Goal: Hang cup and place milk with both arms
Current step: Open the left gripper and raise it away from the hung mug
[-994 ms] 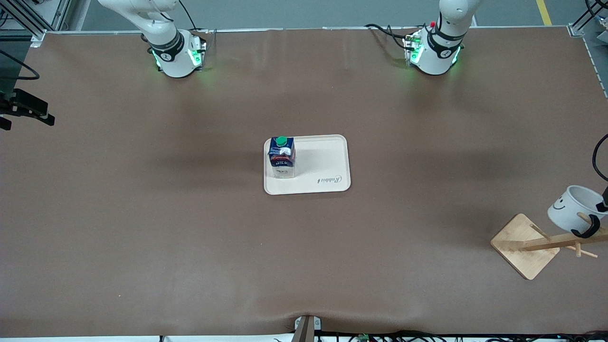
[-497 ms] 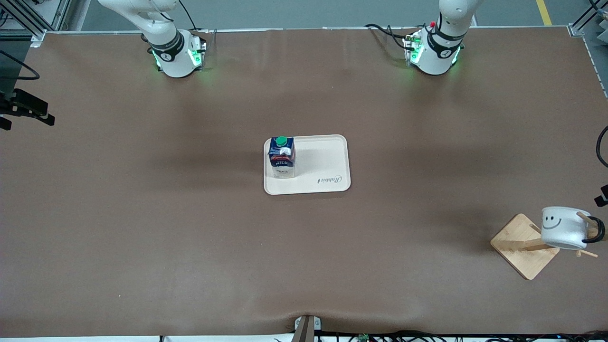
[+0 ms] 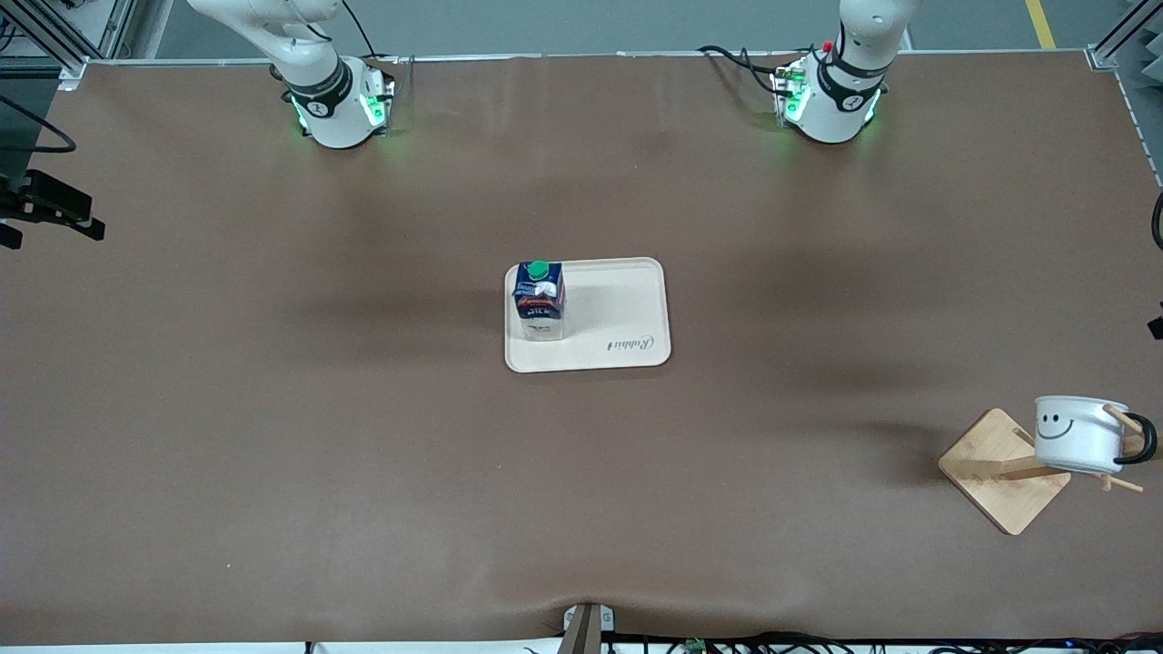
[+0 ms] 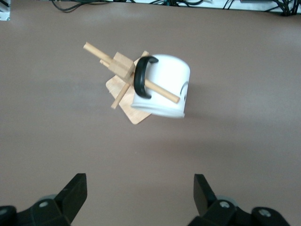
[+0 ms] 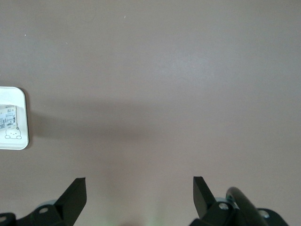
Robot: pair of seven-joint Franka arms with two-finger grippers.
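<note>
cup on its peg, milk on the tray, both grippers wide and empty

the cup (image 3: 1079, 434) hung by its black handle on a peg of the wooden rack (image 3: 1004, 469), which stood at the left arm's end of the table, nearer to the front camera than the tray. its smiley face looked toward that camera. the milk (image 3: 539, 299) stood upright on the cream tray (image 3: 627, 313) in the middle of the table, at the tray's end toward the right arm.

the left gripper (image 4: 140, 197) hovered over the bare table just beside the rack, jaws spread wide, nothing between them, well apart from the cup. the right gripper (image 5: 139, 200) hung over bare table toward the right arm's end, with only one end of the tray and part of the milk in its wrist view; jaws wide too, holding nothing. that arm waited.

from where i stood both jobs looked finished. i judged the step in hand to be the left arm's retreat. done well, it would lift away clear of the pegs and the handle, slowly, jaws kept apart, since a nudge to a peg could tip the light rack or slide the cup off.

counted: one cup, one milk carton, one tray, one rack, two arms, two grippers.
</note>
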